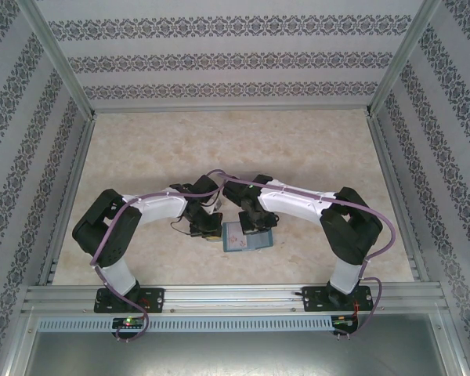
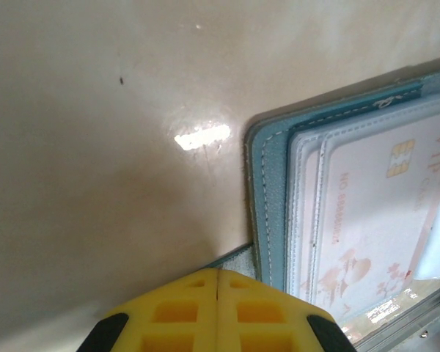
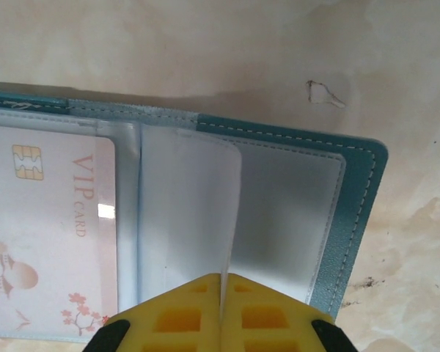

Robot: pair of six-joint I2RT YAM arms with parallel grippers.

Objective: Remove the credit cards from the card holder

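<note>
One credit card (image 3: 51, 242) sits pocketed beside the right pincer (image 3: 222, 280), which clamps a clear leaf of the card holder (image 3: 359, 198): exposing pockets. Left pincer (image 2: 218, 276) clenched at its edge. Next, probably: slide card out.
</note>
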